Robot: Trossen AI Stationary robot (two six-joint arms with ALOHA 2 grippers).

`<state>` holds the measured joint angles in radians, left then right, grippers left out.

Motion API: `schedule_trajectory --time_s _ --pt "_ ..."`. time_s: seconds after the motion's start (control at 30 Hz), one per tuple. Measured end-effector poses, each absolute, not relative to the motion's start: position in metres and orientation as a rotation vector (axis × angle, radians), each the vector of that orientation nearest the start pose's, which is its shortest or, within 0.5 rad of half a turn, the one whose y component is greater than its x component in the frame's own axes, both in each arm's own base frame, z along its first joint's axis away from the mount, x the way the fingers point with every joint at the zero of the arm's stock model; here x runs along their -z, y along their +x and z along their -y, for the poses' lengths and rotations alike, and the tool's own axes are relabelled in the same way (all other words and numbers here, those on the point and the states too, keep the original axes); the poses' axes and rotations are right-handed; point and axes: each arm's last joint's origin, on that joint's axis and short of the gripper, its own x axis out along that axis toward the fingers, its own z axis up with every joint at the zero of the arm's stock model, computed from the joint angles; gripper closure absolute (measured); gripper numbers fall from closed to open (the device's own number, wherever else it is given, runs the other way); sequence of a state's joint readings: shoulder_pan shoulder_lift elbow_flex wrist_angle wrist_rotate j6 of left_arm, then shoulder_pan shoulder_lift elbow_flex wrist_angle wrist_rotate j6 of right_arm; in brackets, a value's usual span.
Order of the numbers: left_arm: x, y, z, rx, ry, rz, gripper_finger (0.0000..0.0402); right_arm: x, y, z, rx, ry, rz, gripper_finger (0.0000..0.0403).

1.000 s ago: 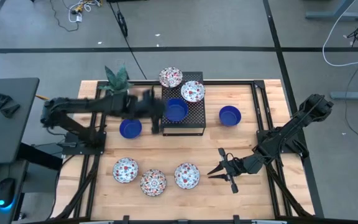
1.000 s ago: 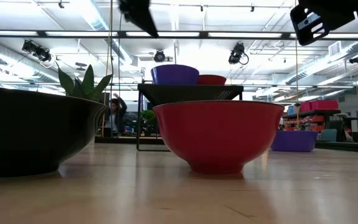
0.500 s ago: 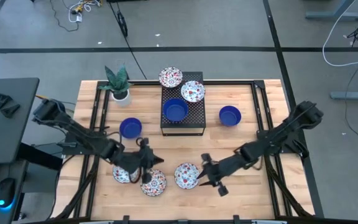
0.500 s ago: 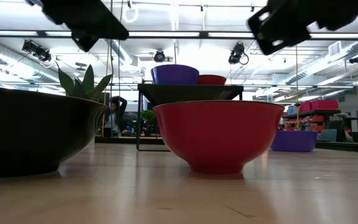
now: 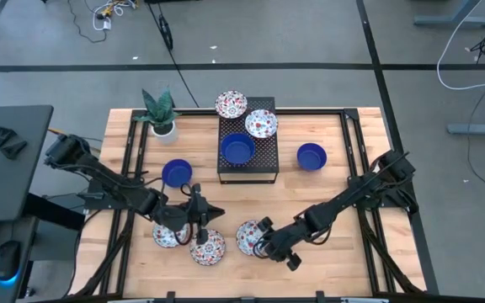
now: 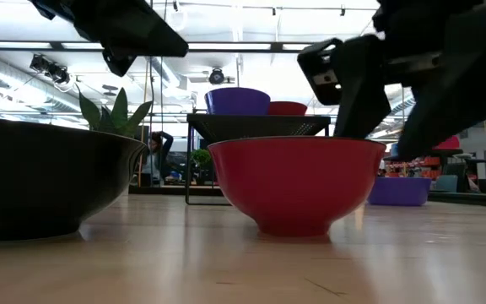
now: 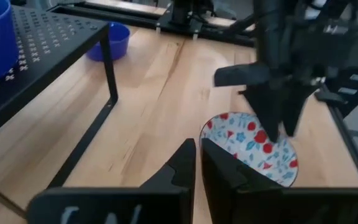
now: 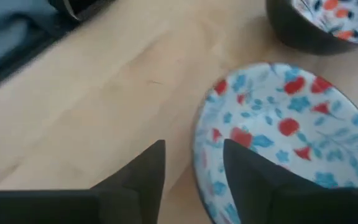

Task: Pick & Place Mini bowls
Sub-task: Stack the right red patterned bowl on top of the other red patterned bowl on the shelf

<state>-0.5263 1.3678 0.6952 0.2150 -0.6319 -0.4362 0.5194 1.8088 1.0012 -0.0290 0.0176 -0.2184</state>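
Observation:
Three floral mini bowls stand in a row near the table's front edge: left, middle, right. My right gripper is open at the right bowl. One finger is over its inside and the other outside its rim. My left gripper hovers above the left and middle bowls, its fingers a narrow slit apart with nothing between them. A blue bowl and two floral bowls sit on the black rack.
Two more blue bowls stand on the table, one left of the rack and one to its right. A potted plant is at the far left corner. The two grippers are close together over the near row of bowls.
My left gripper has swung from the rack toward the near edge and now hovers over the left and middle floral bowls. My right gripper has gone toward the table's left edge and down to the right floral bowl's rim.

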Motion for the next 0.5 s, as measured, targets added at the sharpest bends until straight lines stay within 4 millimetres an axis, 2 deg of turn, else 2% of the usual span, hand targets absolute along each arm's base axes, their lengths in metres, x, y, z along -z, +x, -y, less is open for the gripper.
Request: schedule_trajectory --time_s 0.4,0.5 --pt "-0.2171 0.2491 0.1246 -0.183 -0.184 -0.343 0.0335 -0.1515 0.3107 -0.1765 -0.536 -0.461 -0.787 0.0385" --pt "-0.2171 0.2491 0.1246 -0.183 -0.184 -0.343 0.0331 -0.1528 0.3095 -0.1795 -0.543 -0.465 -0.778 0.0393"
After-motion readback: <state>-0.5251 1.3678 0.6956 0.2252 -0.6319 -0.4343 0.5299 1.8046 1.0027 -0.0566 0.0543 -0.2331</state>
